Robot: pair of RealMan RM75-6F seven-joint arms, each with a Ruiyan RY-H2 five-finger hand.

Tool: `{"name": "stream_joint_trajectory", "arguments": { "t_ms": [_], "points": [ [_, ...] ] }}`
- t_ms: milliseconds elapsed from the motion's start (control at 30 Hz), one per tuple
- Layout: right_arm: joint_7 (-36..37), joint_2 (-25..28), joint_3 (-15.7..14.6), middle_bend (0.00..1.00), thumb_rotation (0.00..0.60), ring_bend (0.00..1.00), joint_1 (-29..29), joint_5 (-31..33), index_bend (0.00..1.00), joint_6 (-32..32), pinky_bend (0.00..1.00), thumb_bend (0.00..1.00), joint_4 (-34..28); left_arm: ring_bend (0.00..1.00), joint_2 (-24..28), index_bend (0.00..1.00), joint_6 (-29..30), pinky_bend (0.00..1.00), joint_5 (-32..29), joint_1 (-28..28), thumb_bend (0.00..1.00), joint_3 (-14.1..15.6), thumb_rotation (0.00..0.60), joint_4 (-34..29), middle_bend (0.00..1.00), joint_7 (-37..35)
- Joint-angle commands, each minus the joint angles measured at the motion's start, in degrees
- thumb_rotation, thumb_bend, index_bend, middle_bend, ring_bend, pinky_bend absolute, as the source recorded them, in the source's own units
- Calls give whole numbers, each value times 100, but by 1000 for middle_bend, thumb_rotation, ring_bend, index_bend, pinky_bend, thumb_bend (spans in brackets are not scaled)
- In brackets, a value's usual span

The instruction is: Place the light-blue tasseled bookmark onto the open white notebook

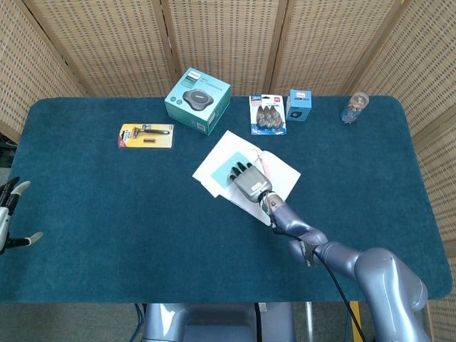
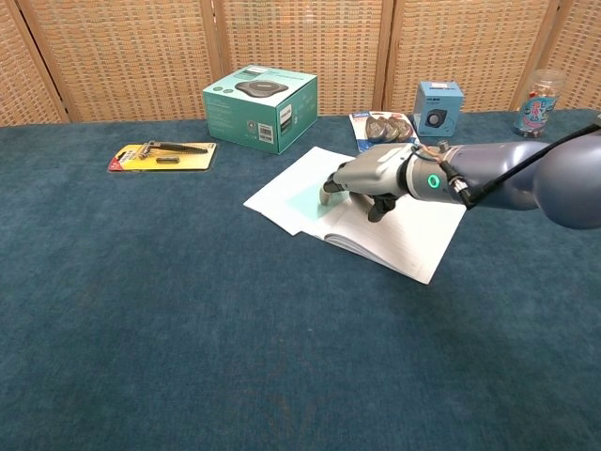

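The open white notebook lies at the middle of the table. The light-blue bookmark lies flat on its left page. A pinkish tassel cord runs out by the spine. My right hand hovers palm down over the notebook; its fingertips touch down at the bookmark's near end, with the fingers apart. Whether anything is pinched I cannot make out. My left hand sits at the table's left edge, fingers apart and holding nothing; the chest view does not show it.
A teal box stands behind the notebook. A razor on a yellow card lies at the left. A blister pack, a small blue box and a jar line the back.
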Motion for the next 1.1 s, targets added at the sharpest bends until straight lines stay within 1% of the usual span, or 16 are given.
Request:
{"name": "stream_joint_trajectory", "arguments": {
  "t_ms": [33, 400, 667, 900, 1100],
  "points": [
    [-60, -1, -27, 112, 600, 23, -18, -1, 168, 25, 186, 1000, 54, 0, -2, 0, 1, 0, 2, -1, 0, 1, 600, -1, 0, 4],
    [-247, 46, -139, 120, 600, 23, -65, -172, 177, 60, 186, 1000, 166, 0, 0, 0, 1, 0, 1, -2, 0, 4, 600, -1, 0, 2],
    [-409, 232, -320, 125, 600, 23, -123, -603, 177, 234, 186, 1000, 42, 0, 0, 0, -8, 0, -2, -6, 0, 8, 600, -9, 0, 14],
    [-356, 412, -366, 125, 600, 23, -188, -914, 177, 338, 186, 1000, -183, 0, -7, 0, -1, 0, 10, -8, 0, 15, 600, -20, 0, 38],
    [-325, 438, -377, 125, 600, 23, -240, -1060, 177, 374, 186, 1000, -237, 0, -9, 0, 2, 0, 24, -13, 0, 21, 600, -36, 0, 57]
  ]
}}
